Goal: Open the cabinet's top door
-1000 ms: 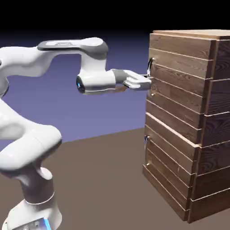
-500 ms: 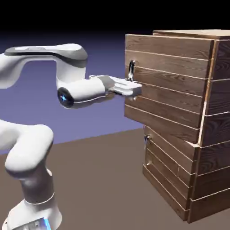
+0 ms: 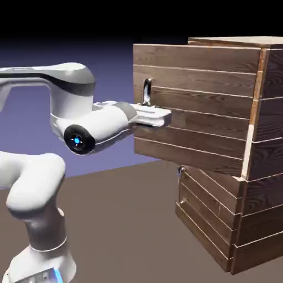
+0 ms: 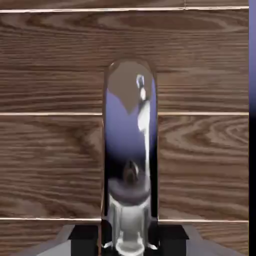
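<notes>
Swung farther out from the cabinet (image 3: 265, 132), the top door (image 3: 193, 105) stands ajar — the hand (image 4: 129, 239) pinched closed around its handle (image 4: 131, 130), presumably for pulling leverage.

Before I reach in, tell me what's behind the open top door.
Behind the top door, part of the lower door shows below; the panel hides the upper compartment's inside.

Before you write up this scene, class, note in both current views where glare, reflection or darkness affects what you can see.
Exterior view: black band across the top, small bright glints on the top door's handle, wood grain readable. Hand view: the handle mirrors blue-violet and brown, with a white glare streak; black fingertips show little detail.
</notes>
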`<state>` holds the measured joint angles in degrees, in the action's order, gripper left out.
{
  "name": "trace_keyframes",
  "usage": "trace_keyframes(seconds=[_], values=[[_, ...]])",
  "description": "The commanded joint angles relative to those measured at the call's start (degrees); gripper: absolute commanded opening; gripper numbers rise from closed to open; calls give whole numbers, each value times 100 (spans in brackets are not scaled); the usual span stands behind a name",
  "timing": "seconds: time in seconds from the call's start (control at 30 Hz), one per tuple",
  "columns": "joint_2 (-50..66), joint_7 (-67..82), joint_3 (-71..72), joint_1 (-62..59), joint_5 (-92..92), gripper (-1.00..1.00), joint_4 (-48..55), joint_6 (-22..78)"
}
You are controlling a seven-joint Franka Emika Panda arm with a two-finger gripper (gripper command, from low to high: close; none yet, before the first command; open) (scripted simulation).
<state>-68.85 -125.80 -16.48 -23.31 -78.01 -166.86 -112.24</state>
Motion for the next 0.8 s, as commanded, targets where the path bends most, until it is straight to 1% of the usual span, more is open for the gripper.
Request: trace_keyframes(seconds=[0.0,0.23,0.37,0.57,0.77], values=[[84,18,-208,4,211,-100,71,202],[934,257,-1603,270,1510,-100,855,1646],[1529,587,-1295,-459,1299,-100,1072,2526],[2722,1014,-2507,334,2148,-100,2253,3902],[3883,1502,-3679,1345,2612,-100,3499,5234]])
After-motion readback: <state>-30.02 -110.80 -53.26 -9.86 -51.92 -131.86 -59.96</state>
